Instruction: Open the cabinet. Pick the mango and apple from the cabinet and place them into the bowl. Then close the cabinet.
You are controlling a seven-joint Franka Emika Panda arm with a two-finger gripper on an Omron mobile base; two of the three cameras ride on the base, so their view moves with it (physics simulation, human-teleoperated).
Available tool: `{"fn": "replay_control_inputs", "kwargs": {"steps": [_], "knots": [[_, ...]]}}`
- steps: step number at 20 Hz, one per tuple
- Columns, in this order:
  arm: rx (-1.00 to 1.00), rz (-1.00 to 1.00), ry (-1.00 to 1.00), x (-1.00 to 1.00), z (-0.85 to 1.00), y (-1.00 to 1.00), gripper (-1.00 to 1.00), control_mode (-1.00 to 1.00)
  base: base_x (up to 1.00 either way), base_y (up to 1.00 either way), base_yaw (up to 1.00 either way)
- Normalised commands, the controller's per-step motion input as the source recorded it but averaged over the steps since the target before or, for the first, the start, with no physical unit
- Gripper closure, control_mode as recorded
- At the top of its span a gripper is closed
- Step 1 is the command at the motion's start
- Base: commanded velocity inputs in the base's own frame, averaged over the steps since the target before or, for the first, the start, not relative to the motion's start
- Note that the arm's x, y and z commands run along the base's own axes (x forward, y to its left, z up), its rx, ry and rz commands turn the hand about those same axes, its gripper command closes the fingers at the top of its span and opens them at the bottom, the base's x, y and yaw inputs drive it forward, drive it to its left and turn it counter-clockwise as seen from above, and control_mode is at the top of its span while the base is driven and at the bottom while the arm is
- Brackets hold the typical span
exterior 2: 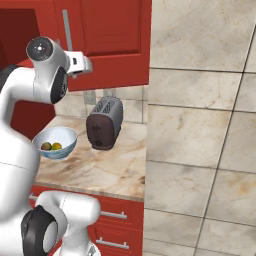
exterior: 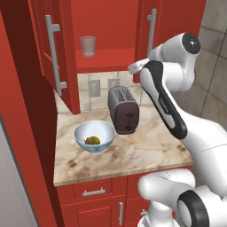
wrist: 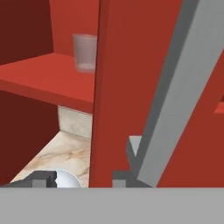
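Both doors of the red wall cabinet point(exterior: 106, 26) stand open. The pale blue bowl point(exterior: 94, 135) sits on the counter under it, holding the yellow-green mango point(exterior 2: 57, 146) and the dark red apple point(exterior 2: 46, 146) side by side. My gripper point(wrist: 81, 179) is up at the lower edge of the right door point(exterior 2: 110, 35), close by the foot of its long silver handle point(wrist: 175, 87). The two dark fingertips point(wrist: 41, 179) stand apart, and the door's edge rises just beyond them. I see nothing clamped between them.
A clear glass cup point(exterior: 88, 45) stands on the cabinet shelf. A dark toaster point(exterior: 124, 110) sits right of the bowl on the marble counter point(exterior: 146, 150). The left door point(exterior: 48, 53) juts out over the counter's left end. A tiled wall point(exterior 2: 200, 125) bounds the right.
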Motion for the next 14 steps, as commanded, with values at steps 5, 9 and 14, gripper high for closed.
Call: {"fn": "replay_control_inputs", "kwargs": {"steps": [5,9,14], "knots": [[0.0,0.0,0.0,0.4,0.0,0.0,-1.0,-1.0,0.0,0.0,0.0],[0.0,0.0,0.0,0.42,0.0,0.0,-1.0,-1.0,0.0,0.0,0.0],[0.0,0.0,0.0,0.43,0.0,0.0,-1.0,-1.0,0.0,0.0,0.0]]}}
